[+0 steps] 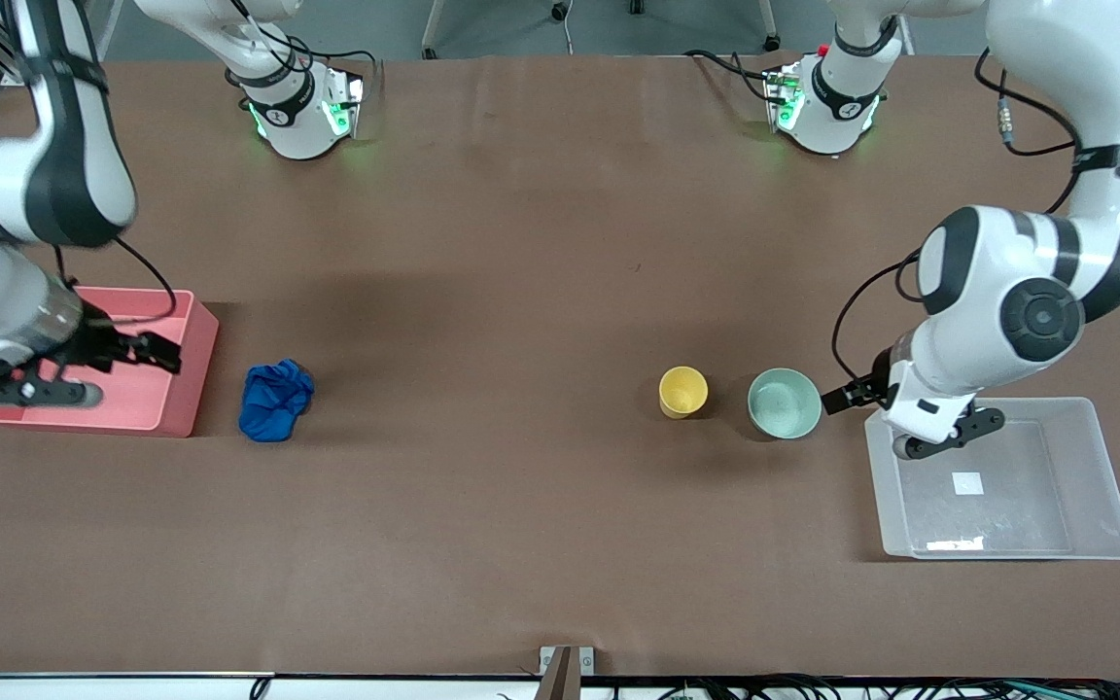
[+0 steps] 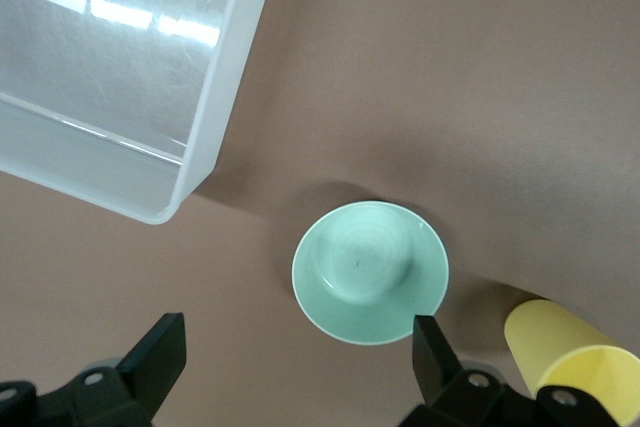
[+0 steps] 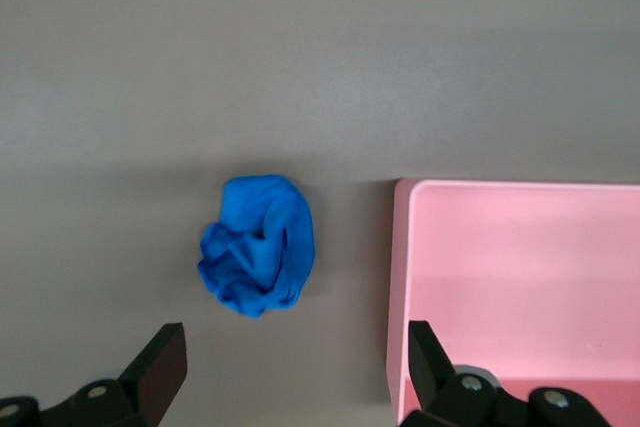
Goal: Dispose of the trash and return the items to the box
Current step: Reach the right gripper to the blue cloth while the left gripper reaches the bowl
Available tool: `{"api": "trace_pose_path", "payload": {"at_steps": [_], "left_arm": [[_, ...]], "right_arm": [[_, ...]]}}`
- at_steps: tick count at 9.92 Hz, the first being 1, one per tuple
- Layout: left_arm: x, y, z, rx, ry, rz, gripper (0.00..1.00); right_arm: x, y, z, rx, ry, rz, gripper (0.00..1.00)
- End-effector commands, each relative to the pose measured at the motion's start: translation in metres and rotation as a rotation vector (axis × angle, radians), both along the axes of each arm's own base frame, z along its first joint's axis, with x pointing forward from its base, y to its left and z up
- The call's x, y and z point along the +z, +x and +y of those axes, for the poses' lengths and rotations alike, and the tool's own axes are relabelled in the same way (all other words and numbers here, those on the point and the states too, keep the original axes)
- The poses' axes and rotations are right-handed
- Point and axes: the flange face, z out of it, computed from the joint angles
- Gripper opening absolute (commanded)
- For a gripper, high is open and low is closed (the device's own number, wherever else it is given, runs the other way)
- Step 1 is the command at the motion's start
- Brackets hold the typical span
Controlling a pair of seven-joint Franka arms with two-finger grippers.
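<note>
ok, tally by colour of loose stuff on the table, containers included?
Blue: 1, the trash wad
Yellow: 1, the cup
Mint green: 1, the bowl
Pink: 1, the bin
Clear: 1, the box
Total: 5

Robotics lab bench, staged for a test.
You worked at a wide brown table [image 1: 541,243] with two white arm bases [image 1: 299,117] bolted along its edge, green status lights glowing, cables [image 1: 813,688] bundled under the near edge, and office-chair casters [image 1: 560,12] on grey floor.
</note>
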Motion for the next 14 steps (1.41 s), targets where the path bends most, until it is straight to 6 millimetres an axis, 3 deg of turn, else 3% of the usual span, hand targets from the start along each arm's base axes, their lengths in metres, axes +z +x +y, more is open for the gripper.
{"api": "trace_pose_path", "payload": {"at_steps": [1,2,4,6,7,8,9,10,11,12,14], "left_arm": [[-0.058,-0.022,0.007,0.023,0.014,-0.001,1.0],[-0.075,-0.031,0.007,0.035,0.017,0.009,0.98],[-0.104,-0.04,0.007,0.033,0.017,0.023,0.83],[-0.133,-0.042,0.006,0.033,0.013,0.028,0.68],[-0.138,-0.043,0.005,0.031,0.013,0.033,0.53],[-0.141,-0.042,0.004,0.03,0.013,0.035,0.39],[-0.144,-0.041,0.003,0.03,0.012,0.033,0.29],[-0.151,-0.041,0.003,0.031,0.009,0.028,0.29],[-0.155,-0.04,0.003,0.031,0.007,0.023,0.17],[-0.152,-0.037,0.002,0.034,0.004,0.018,0.0],[-0.139,-0.03,0.005,0.027,0.001,-0.002,0.0]], "right_arm": [[-0.054,0.015,0.0,-0.008,0.002,0.013,0.97],[-0.079,0.02,-0.003,-0.011,0.0,0.016,0.97],[-0.119,0.022,-0.001,-0.006,-0.003,0.024,0.97],[-0.153,0.008,0.004,0.004,-0.003,0.024,0.91],[-0.165,0.0,0.008,0.011,-0.003,0.004,0.83],[-0.178,-0.004,0.011,0.017,-0.003,0.009,0.65],[-0.186,-0.005,0.014,0.023,-0.004,0.02,0.46],[-0.19,-0.005,0.016,0.026,-0.004,0.026,0.26],[-0.19,-0.006,0.016,0.026,-0.004,0.029,0.15],[-0.19,-0.007,0.016,0.026,-0.004,0.038,0.11],[-0.174,-0.007,0.016,0.022,-0.002,0.062,0.04]]}}
